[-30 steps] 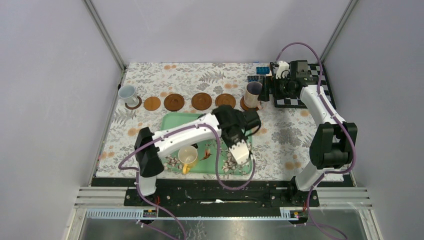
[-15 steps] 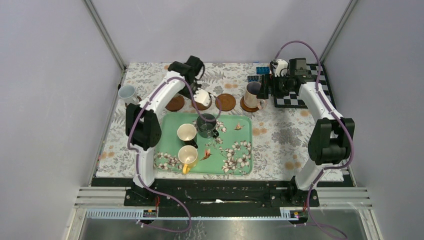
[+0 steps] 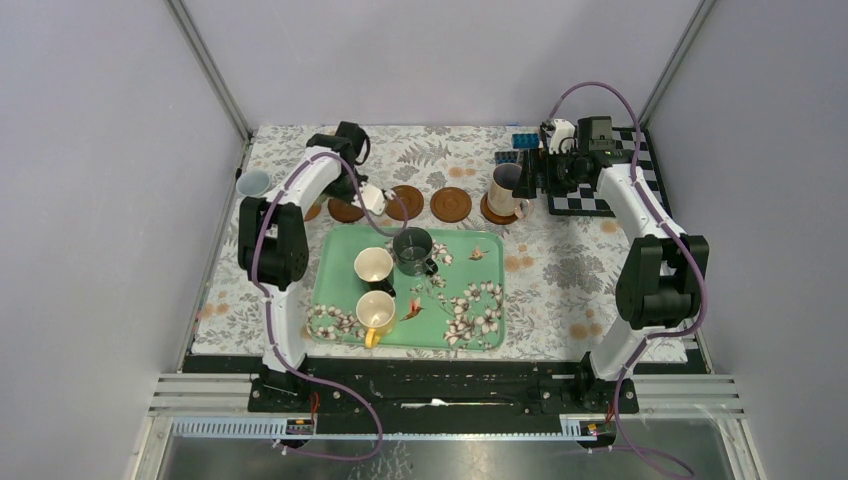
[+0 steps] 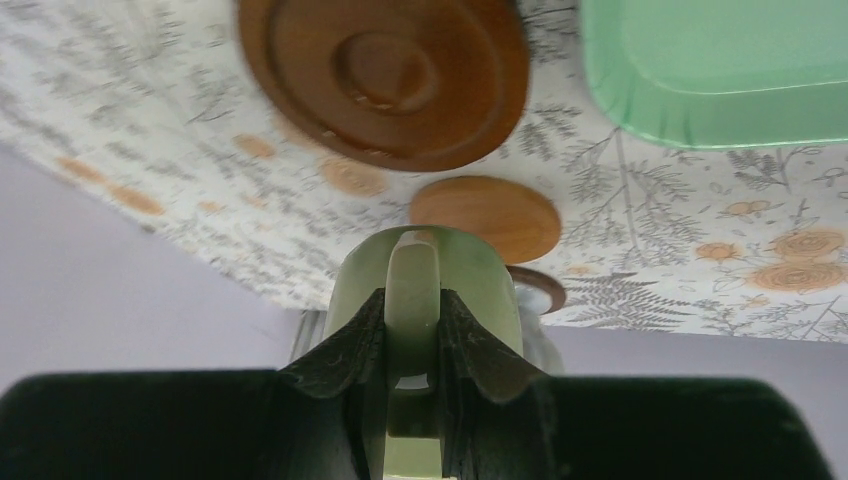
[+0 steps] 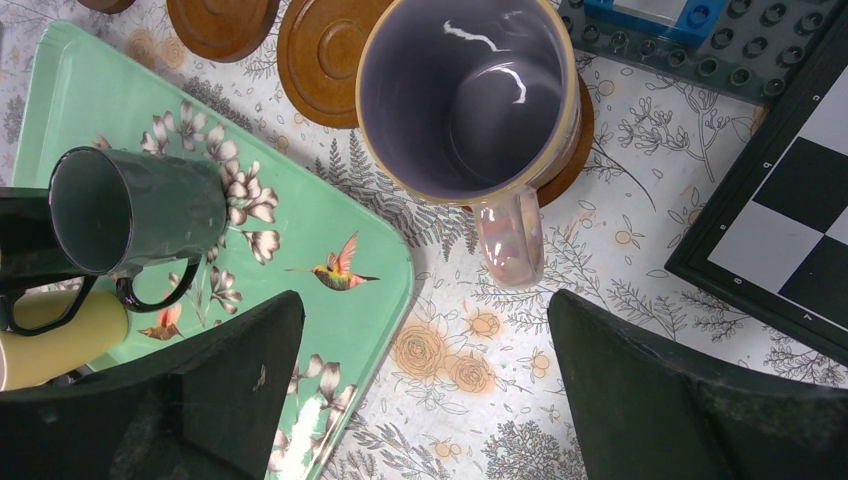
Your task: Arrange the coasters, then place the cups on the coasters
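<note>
My left gripper is shut on the handle of the olive green cup, held above the cloth at the back left. In front of it lie a dark coaster and a lighter coaster; the pale blue cup stands beyond. From above, the left gripper hangs over the left end of the coaster row; four coasters lie bare. My right gripper stands open beside the pinkish cup, which sits on a coaster. The cream, yellow and dark green cups stand on the tray.
The green floral tray fills the middle of the cloth. A checkerboard and a blue block on a dark studded plate sit at the back right. Metal frame posts rise at both back corners.
My left arm has swung from over the tray to the back left, carrying the olive green cup along the coaster row. The right arm has stayed put.
</note>
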Tool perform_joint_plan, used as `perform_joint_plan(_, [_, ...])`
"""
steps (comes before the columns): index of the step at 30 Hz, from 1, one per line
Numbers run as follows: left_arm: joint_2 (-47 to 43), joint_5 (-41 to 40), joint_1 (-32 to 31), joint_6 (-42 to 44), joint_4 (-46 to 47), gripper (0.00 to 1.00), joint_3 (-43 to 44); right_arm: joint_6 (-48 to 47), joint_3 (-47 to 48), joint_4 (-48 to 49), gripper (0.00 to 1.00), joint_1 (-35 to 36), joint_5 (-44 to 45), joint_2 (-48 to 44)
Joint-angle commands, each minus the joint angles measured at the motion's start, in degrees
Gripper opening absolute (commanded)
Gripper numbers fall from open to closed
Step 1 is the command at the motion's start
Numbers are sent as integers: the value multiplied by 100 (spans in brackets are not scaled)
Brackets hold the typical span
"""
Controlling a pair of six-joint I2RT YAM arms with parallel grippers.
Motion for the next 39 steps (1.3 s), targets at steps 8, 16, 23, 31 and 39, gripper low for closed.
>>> perform_joint_plan(8, [-609, -300, 380, 684, 863, 0, -888, 2, 63, -71, 100, -9, -70, 8])
perform_joint_plan(16, [-588, -199, 519, 830, 1050, 0, -974, 7, 87, -93, 100, -9, -65, 36])
perform_joint_plan(23, [-610, -137, 569, 956, 1050, 3, -1081, -7, 113, -115, 100, -10, -54, 71])
perform_joint_plan(31, [-511, -113, 617, 921, 1057, 7, -1081, -15, 124, -127, 100, -9, -45, 85])
perform_joint_plan(39, [-626, 3, 618, 902, 1048, 12, -1156, -27, 157, -134, 98, -9, -55, 127])
